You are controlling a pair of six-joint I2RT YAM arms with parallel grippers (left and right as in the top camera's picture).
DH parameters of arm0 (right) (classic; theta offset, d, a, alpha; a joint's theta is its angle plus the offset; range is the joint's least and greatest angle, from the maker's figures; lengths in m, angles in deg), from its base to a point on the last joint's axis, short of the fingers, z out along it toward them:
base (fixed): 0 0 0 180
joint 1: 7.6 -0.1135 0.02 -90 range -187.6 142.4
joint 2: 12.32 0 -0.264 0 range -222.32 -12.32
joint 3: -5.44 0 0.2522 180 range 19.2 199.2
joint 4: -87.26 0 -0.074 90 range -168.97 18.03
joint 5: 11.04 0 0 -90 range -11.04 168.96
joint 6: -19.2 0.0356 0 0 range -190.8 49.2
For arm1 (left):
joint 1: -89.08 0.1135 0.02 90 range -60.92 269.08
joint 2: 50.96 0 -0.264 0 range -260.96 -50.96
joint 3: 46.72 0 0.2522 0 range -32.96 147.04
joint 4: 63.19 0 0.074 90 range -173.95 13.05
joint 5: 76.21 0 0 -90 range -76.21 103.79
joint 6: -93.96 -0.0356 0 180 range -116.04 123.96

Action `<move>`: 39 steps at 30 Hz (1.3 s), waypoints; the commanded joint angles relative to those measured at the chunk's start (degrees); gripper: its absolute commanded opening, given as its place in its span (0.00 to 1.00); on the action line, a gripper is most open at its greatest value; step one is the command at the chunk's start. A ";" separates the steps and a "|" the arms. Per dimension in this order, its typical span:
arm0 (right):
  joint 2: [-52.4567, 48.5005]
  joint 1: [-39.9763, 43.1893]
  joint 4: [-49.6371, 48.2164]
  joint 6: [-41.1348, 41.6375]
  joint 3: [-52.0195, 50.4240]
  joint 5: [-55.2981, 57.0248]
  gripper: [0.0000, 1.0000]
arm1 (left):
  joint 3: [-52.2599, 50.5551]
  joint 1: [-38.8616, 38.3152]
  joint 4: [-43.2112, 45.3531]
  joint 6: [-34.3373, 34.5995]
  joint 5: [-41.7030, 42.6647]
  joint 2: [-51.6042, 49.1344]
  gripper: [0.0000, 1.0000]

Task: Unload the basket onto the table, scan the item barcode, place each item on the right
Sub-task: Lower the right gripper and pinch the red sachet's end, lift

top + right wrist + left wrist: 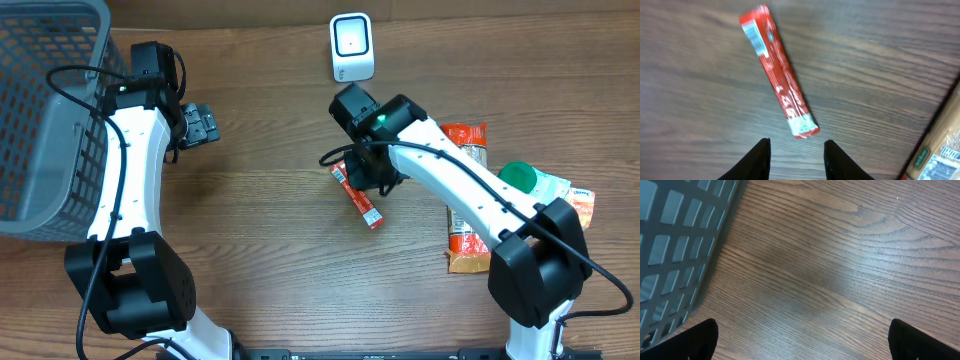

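The item, a long red stick packet [358, 197] with white printed ends, lies flat on the wooden table just below the middle. In the right wrist view the packet [780, 80] runs diagonally, its lower white end just ahead of my right gripper [797, 142]. That gripper's jaws stand partly apart with nothing between them. From overhead, my right gripper [366, 172] hovers over the packet's upper end. The white barcode scanner [351, 47] stands at the back centre. My left gripper [201, 125] is wide open and empty over bare wood [802, 330].
A grey mesh basket [40, 110] fills the left side, close beside the left arm, and its wall [670, 240] shows in the left wrist view. Orange snack bags [467, 195] and a green-lidded tub [520, 177] lie at the right.
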 commanded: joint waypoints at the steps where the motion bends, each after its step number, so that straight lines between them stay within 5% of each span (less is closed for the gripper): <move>1: -0.37 0.13 -2.01 -6.25 -4.37 -1.44 0.36 | 1.01 -0.37 0.02 -0.63 0.28 0.46 1.00; 12: -0.39 0.35 -16.79 -5.84 -19.15 -1.99 0.45 | 1.01 -0.37 0.02 -0.63 0.28 0.46 1.00; 22: -1.18 2.86 -17.92 -5.81 -19.43 -11.93 0.43 | 1.01 -0.37 0.02 -0.63 0.28 0.46 1.00; 39: -2.78 2.21 -18.34 -0.83 -20.28 -8.85 0.34 | 1.01 -0.37 0.02 -0.63 0.28 0.46 1.00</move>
